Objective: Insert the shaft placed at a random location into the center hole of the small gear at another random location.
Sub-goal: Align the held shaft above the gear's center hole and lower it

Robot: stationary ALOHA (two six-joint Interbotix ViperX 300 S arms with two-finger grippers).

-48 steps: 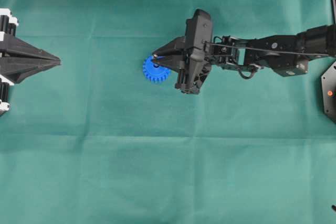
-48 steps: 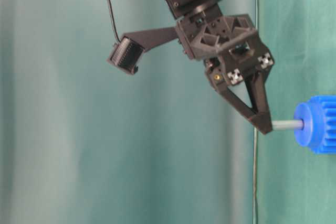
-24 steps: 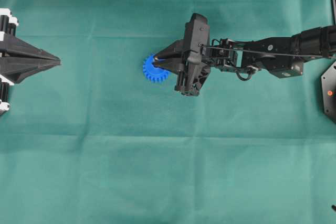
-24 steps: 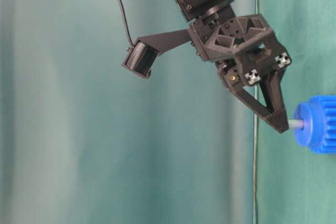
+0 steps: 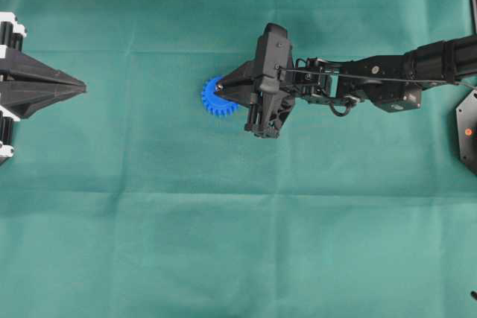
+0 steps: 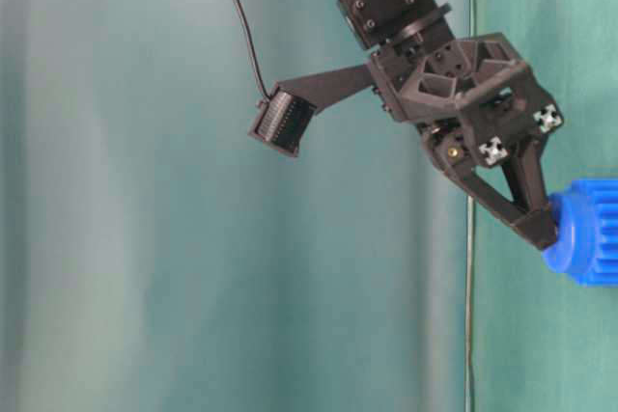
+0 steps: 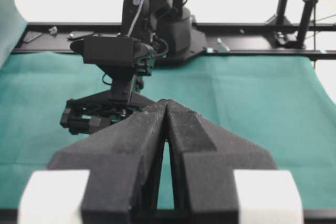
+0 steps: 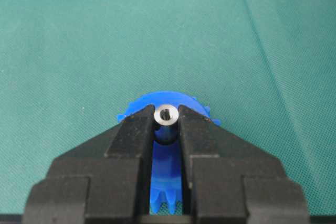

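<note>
The small gear (image 5: 215, 99) is bright blue and lies flat on the green cloth left of centre. My right gripper (image 5: 221, 87) is right over its hub, shut on the shaft (image 8: 166, 114), a thin silver pin whose top end shows between the fingertips (image 8: 137, 124). In the table-level view the right gripper's (image 6: 546, 230) tips touch the hub of the small gear (image 6: 587, 234), and none of the pin's length shows. The center hole is hidden under the shaft. My left gripper (image 5: 79, 88) is shut and empty at the far left edge, its tips (image 7: 166, 103) pressed together.
A black fixture with an orange dot (image 5: 468, 132) sits at the right edge. The right arm (image 5: 373, 80) stretches in from the right across the upper middle. A black frame rail (image 7: 252, 25) runs along the back of the green cloth (image 5: 238, 221).
My right gripper has moved down onto the gear with the shaft. The bare length of pin between fingertips and hub has shrunk to nothing. The left arm has not moved.
</note>
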